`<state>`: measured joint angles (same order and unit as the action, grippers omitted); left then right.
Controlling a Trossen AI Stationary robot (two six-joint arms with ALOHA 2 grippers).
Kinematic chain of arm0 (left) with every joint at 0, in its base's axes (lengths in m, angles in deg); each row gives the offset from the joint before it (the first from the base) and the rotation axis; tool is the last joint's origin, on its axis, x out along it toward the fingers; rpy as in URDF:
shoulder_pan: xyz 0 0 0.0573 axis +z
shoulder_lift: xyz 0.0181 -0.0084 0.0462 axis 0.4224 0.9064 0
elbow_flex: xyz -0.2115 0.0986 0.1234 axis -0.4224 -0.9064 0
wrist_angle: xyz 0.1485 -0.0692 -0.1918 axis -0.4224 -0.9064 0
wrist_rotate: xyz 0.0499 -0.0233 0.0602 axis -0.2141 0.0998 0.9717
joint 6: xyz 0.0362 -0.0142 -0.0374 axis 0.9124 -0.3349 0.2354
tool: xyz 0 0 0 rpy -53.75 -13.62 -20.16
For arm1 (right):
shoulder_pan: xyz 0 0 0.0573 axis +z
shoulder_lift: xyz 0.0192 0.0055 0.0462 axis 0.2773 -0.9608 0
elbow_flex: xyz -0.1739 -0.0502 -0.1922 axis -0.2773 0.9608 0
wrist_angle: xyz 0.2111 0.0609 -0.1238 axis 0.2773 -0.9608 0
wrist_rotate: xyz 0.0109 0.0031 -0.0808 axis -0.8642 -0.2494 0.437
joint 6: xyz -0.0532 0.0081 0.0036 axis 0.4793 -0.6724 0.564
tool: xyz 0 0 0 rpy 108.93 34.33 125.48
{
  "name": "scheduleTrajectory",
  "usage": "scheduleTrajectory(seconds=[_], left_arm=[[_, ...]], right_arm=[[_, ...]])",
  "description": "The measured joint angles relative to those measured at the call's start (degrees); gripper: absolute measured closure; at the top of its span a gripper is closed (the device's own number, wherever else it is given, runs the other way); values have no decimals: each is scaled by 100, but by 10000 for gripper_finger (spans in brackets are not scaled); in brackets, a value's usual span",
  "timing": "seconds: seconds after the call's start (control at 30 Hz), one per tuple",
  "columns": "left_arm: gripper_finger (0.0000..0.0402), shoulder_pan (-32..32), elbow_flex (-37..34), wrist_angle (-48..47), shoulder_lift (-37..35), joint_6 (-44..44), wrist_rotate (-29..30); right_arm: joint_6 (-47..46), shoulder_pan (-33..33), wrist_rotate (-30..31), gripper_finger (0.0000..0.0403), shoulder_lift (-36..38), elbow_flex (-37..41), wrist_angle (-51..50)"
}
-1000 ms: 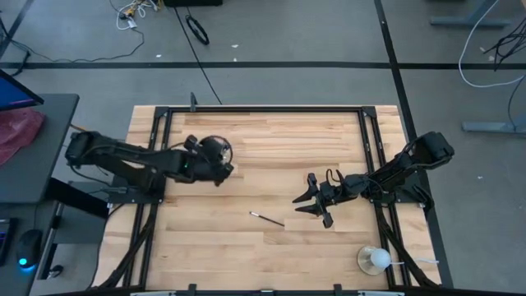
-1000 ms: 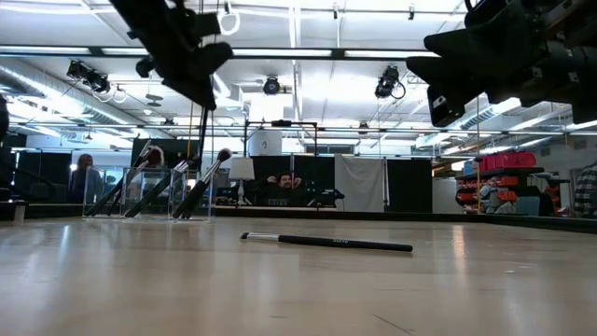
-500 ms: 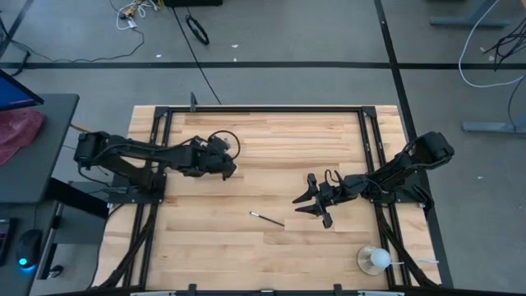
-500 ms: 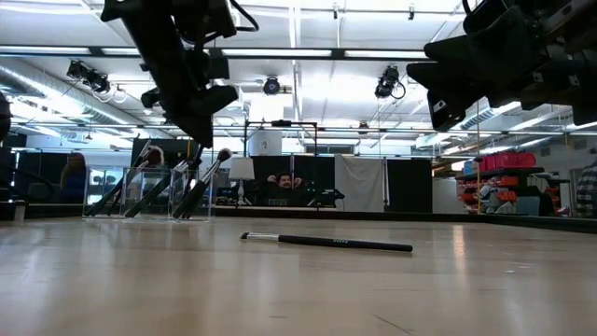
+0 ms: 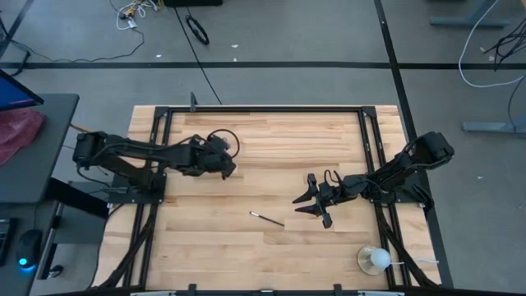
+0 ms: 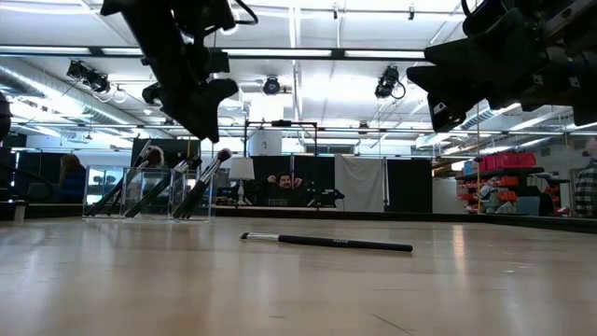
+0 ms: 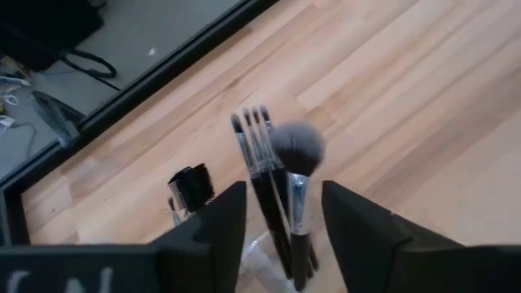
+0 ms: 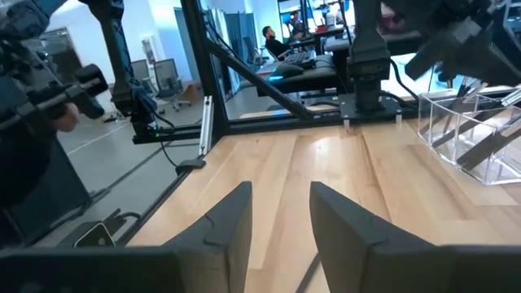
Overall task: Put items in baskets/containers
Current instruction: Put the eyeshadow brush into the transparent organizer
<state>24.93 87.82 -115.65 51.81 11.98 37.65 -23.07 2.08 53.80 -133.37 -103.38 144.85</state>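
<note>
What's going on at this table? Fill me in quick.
The robot is sorting makeup brushes into a clear holder. The left tool hovers over the holder with its fingers open; several brushes stand in it, seen between those fingers in the left wrist view. One brush lies loose mid-table, not yet picked up. The right tool waits open above the table near that brush, holding nothing. A white ball on a dish sits at the table's near right corner.

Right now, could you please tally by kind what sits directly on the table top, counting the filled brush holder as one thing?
Loose makeup brush: 1
Clear brush holder: 1
White round object on a dish: 1
Total: 3
</note>
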Motion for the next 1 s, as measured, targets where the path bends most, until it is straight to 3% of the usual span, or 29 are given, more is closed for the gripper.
scheduleTrajectory(seconds=[0.17, 0.3, 0.5, 0.73, 1.0], left_arm=[[209, -128, 303, -46, -255, 77, -403], [211, -516, 501, -39, -351, 81, -361], [226, -1550, 532, 887, -223, 89, 512], [232, -2693, 532, 2248, 508, 717, 1784], [232, -3230, 532, 3000, 1531, 47, 2241]], right_arm=[[0, 0, -2, 278, 0, 0, -64], [-26, 0, -2, 277, 0, 0, -140], [-42, 6, -4, 277, -19, 0, -329], [-37, 253, 44, 277, -48, -182, -701], [-231, 731, 1219, 277, -631, -1418, -2853]])
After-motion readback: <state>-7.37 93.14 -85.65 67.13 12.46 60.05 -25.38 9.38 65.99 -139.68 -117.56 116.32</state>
